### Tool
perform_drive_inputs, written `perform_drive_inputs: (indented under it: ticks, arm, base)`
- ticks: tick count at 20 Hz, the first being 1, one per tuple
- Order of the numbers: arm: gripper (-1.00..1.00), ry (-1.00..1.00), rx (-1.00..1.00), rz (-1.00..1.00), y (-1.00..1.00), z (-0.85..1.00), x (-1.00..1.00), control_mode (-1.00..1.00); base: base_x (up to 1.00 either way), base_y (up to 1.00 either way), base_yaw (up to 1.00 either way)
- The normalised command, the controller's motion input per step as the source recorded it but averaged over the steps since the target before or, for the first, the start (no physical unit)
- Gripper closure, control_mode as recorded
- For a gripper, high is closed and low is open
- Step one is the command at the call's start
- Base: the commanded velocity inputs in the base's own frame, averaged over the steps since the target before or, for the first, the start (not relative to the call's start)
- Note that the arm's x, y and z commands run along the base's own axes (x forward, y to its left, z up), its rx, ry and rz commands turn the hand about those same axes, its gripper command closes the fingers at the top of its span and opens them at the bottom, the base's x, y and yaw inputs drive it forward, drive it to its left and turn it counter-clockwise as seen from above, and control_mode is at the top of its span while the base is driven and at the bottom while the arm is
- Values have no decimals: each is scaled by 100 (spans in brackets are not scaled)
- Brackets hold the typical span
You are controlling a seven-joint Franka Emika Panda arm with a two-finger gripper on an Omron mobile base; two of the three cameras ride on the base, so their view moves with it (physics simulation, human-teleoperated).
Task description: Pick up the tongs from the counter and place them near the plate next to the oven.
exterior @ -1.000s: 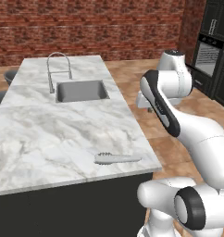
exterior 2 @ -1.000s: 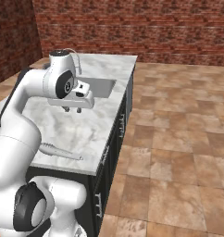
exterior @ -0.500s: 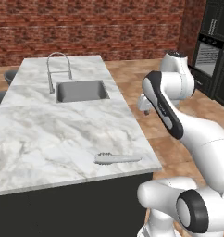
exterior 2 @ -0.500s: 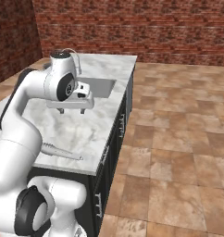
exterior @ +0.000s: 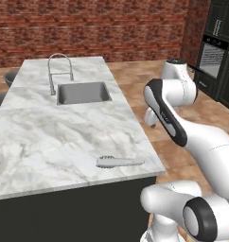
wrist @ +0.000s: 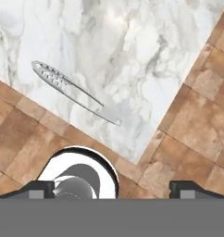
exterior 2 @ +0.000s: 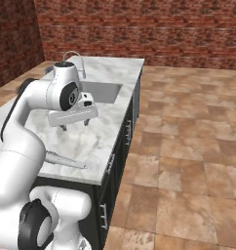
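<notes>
One pair of slim light-grey metal tongs (exterior: pixel 119 162) lies flat on the large white-grey veined marble counter (exterior: pixel 55 132), close to its near edge and near the corner. Its long axis runs along that edge, with the wider toothed end pointing away from the corner. One steel sink basin (exterior: pixel 83 92) is set into the counter farther back, with one tall arched faucet (exterior: pixel 57 71) beside it; nothing is visible inside the basin. The single two-finger gripper (exterior 2: pixel 73 125) hovers above the counter, well apart from the tongs, fingers spread and holding nothing.
</notes>
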Motion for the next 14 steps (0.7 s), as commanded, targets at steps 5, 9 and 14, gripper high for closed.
perform_drive_inputs:
  ticks: [5, 9, 14]
  arm:
    - [-100, 0, -5, 40, 4, -47, -10, -100]
    - [-100, 0, 0, 41, 3, -54, -19, -100]
    - [-100, 0, 0, 30, 45, -63, -16, -100]
  base:
    - [0, 0, 0]
    - [0, 0, 0]
    - [0, 0, 0]
